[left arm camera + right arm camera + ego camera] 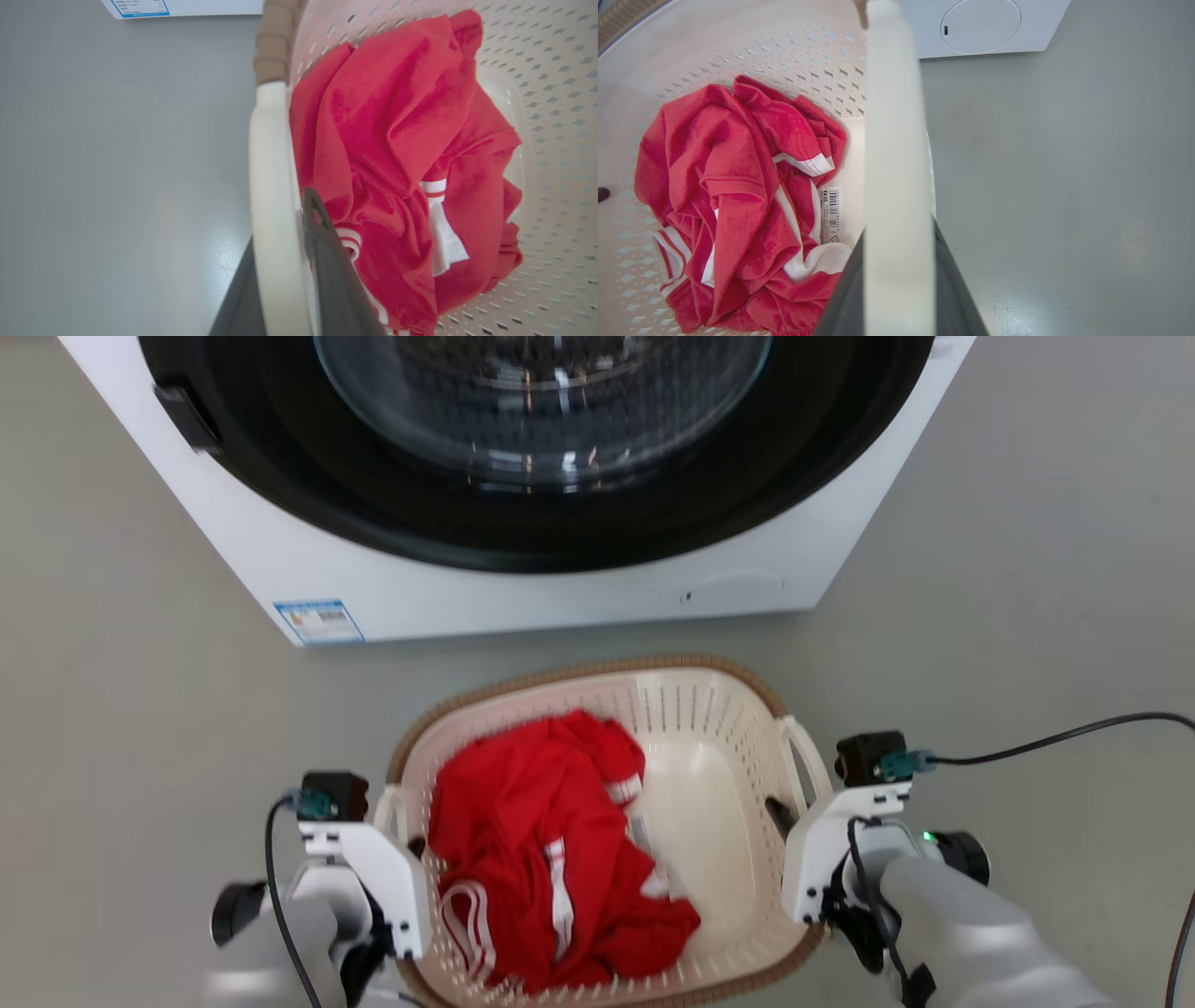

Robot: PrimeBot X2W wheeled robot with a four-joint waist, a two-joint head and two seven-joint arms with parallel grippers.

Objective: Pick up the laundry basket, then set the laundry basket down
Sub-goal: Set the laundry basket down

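1. The basket (709, 709) is in front of me, between my 2 grippers and near the washer (560, 588). I cannot tell if it is clear of the floor (140, 709).
2. My left gripper (280, 275) is closed on the left handle (271, 186), with 1 finger inside the wall and 1 outside.
3. My right gripper (899, 289) pinches the right handle (892, 140) the same way.
4. Holding both sides should keep the basket level, so the red garment (532, 840) stays inside.
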